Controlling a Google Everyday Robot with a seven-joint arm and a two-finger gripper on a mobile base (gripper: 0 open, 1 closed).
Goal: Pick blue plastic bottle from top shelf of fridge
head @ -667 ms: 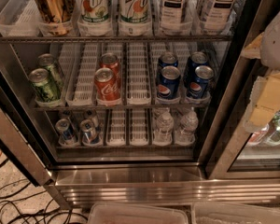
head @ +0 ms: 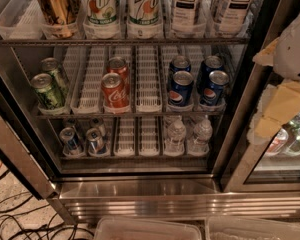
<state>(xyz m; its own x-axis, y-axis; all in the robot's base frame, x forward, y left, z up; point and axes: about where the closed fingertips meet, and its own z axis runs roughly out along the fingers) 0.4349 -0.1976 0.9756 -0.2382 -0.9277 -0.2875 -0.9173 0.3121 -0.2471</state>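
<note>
Pincer (head: 282,106) low at the right fridge (head: 140,194) frame; it is fully open, holding nothing | tea bottle (head: 235,4) on top shelf (head: 120,42), up-left of pincer, apart.

Fridge w/ stainless-steel frame and base (head: 140,196): brushed metal, soft sheen. Top shelf (head: 120,42): dark metal edge, smooth. Slotted lane trays (head: 149,84): clear-white plastic, semi-gloss. Tea bottle of clear plastic w/ white-and-black label (head: 186,6): glossy. Blue Pepsi cans (head: 180,89) and red Coke can (head: 114,91): shiny metal. Speckled floor (head: 10,194): rough, matt. Gripper (head: 295,49), at right edge by the glass door: matt white shell, cream parts.
</note>
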